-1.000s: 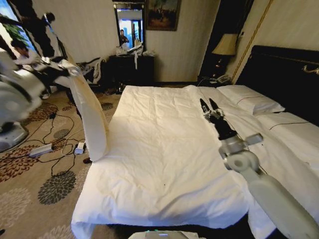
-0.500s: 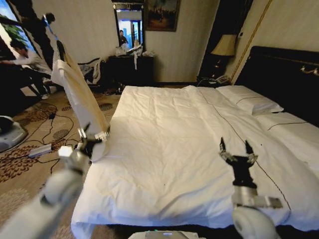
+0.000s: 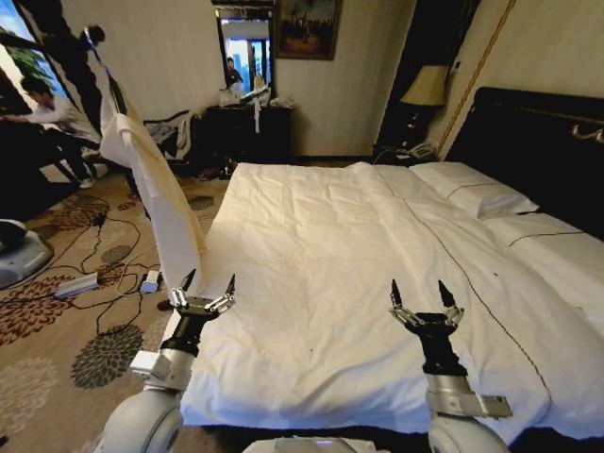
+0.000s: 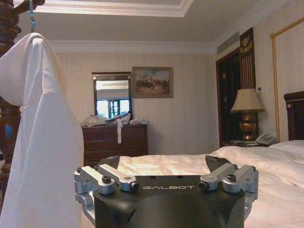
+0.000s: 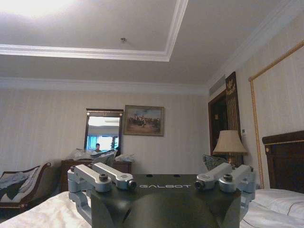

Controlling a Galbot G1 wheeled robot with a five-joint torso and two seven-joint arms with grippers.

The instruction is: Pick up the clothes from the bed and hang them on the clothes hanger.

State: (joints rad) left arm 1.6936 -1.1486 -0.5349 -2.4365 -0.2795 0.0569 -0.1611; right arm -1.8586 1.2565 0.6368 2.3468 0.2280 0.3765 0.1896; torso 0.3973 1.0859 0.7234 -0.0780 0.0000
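At the far left, the clothes (image 3: 156, 193) are hanging as one long pale cream length beside the bed (image 3: 330, 245), draping down from high up near a dark wooden coat stand (image 4: 8, 66) toward the patterned carpet (image 3: 66, 311), so the garment's long axis is running close to vertical. In the left wrist view the same cloth is filling the near side, its shoulder rounded over something under a thin blue hook (image 4: 32, 16), which suggests it is already resting on the clothes hanger, though the hanger itself is lying hidden beneath the fabric. Moving right, the left gripper (image 3: 204, 290) is pointing forward at the near left corner of the duvet, jaws spread wide and carrying nothing; the lower hem of the garment is hanging just beyond and to the left of it, apart from the fingertips. Further right, the right gripper (image 3: 421, 300) is standing at the same height over the near part of the white duvet, also spread wide and empty, well apart from the cloth. No garment is lying on the bed, so the hanging appears done. If any adjusting is called for, the left arm is sitting much nearer, pointing level and forward beside the cloth.
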